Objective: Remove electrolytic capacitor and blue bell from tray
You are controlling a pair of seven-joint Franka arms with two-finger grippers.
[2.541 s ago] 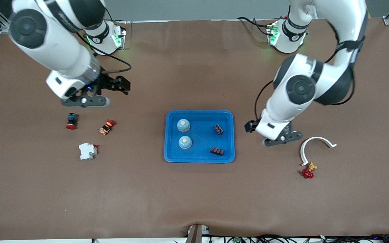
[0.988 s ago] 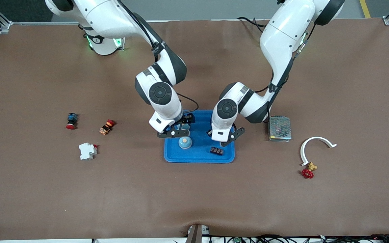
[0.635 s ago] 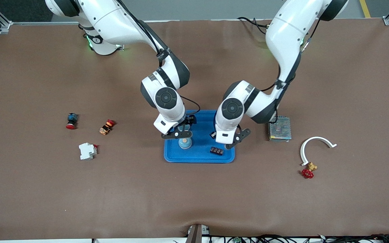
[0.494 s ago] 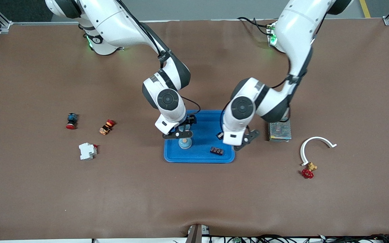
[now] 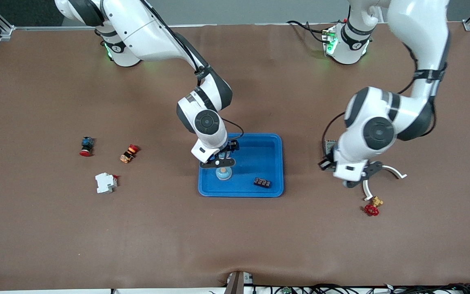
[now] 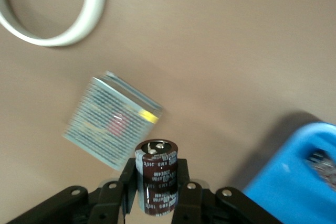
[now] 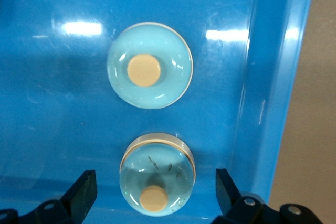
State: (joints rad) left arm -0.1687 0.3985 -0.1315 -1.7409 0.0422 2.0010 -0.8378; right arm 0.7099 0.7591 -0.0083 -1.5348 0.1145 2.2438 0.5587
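My left gripper (image 6: 156,192) is shut on a dark brown cylindrical capacitor (image 6: 156,163), held on its side in the air. In the front view the left gripper (image 5: 353,179) hangs over the table between the blue tray (image 5: 273,141) and the white curved clamp, and the capacitor partly shows at its fingertips. My right gripper (image 7: 156,190) is open low over the tray (image 7: 273,103). A light blue bell (image 7: 157,171) sits between its fingers, apart from both. A second bell (image 7: 149,65) stands beside it, nearer the front camera (image 5: 223,174). A dark second capacitor (image 5: 262,183) lies in the tray.
A mesh power supply box (image 6: 110,127) lies on the table under my left gripper, partly seen in the front view (image 5: 329,145). Near it lie the white clamp (image 5: 396,173) and a red valve (image 5: 371,209). Two push buttons (image 5: 86,146) (image 5: 129,153) and a white breaker (image 5: 105,182) lie toward the right arm's end.
My left arm has swung away from the tray toward its own end of the table, carrying the capacitor. My right gripper has stayed open, moving across and down to the bells.
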